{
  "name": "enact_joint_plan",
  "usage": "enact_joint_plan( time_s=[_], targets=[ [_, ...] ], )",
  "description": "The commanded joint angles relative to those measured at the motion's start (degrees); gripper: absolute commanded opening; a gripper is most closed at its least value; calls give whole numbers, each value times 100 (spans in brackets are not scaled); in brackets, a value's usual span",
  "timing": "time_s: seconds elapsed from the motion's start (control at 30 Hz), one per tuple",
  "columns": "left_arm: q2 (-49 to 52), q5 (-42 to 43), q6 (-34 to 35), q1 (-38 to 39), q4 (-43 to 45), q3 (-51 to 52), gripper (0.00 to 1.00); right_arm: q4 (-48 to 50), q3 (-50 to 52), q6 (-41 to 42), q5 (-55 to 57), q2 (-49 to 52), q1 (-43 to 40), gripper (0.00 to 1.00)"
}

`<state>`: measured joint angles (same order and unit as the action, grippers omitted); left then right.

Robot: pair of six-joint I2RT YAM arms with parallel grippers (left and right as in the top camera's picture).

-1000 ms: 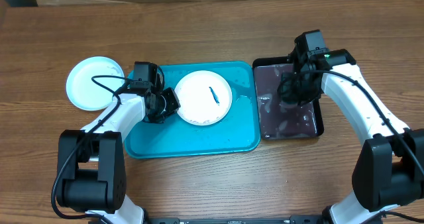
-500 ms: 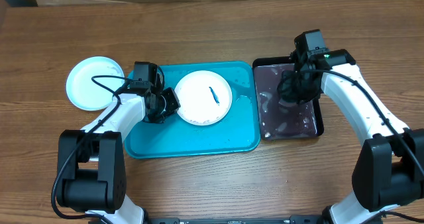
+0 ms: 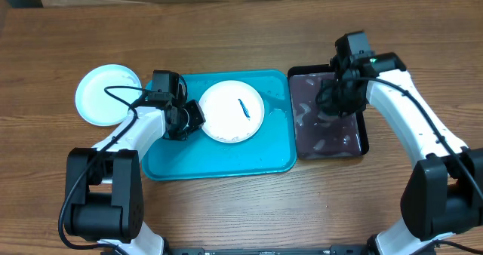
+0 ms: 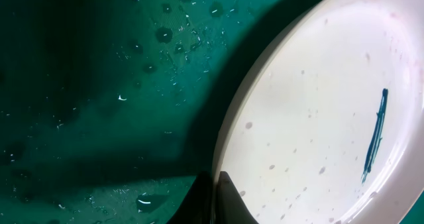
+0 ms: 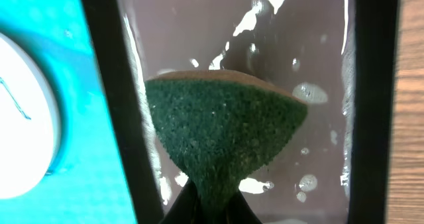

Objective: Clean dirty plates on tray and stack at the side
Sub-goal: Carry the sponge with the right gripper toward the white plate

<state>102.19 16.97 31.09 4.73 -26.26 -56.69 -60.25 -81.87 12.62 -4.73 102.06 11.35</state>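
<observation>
A white plate (image 3: 232,110) with a dark teal smear (image 3: 243,108) lies on the turquoise tray (image 3: 226,158). My left gripper (image 3: 193,116) is shut on the plate's left rim; the left wrist view shows the fingertips (image 4: 213,199) pinching that rim (image 4: 228,138). A stack of clean plates (image 3: 106,93), white on top, sits on the bare wood left of the tray. My right gripper (image 3: 332,102) is shut on a green sponge (image 5: 225,131) and holds it over the black tray (image 3: 361,145) of water.
The black tray (image 5: 109,85) stands right against the turquoise tray's right edge. Water drops lie on the turquoise tray (image 4: 99,85). Bare wood tabletop (image 3: 241,210) runs along the front and back.
My right gripper has shifted slightly with the sponge over the black tray. The left gripper and white plate have not moved.
</observation>
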Motion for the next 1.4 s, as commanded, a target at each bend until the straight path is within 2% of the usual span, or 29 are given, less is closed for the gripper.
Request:
enact_joint_plan(
  time_s=[0.0,0.17,0.43,0.73,0.87,1.37],
  targets=[
    [63,63,-153,-22,-7,-79,4,-63,-570,87,-50,-107,33,4],
    [63,66,-151,-20,2,-79,4,-118,-903,-278,-208,-107,358,4],
    [63,63,-153,-20,-2,-79,4,914,-892,-214,-426,-81,1659,4],
    [63,63,-153,-20,-4,-79,4,1467,-885,-214,1294,503,2776,4],
    [63,63,-153,-20,-4,-79,4,1600,-885,-216,1784,824,2922,4],
    [63,63,-155,-20,-4,-79,4,1840,-883,-214,1823,1851,2918,4]
  ],
)
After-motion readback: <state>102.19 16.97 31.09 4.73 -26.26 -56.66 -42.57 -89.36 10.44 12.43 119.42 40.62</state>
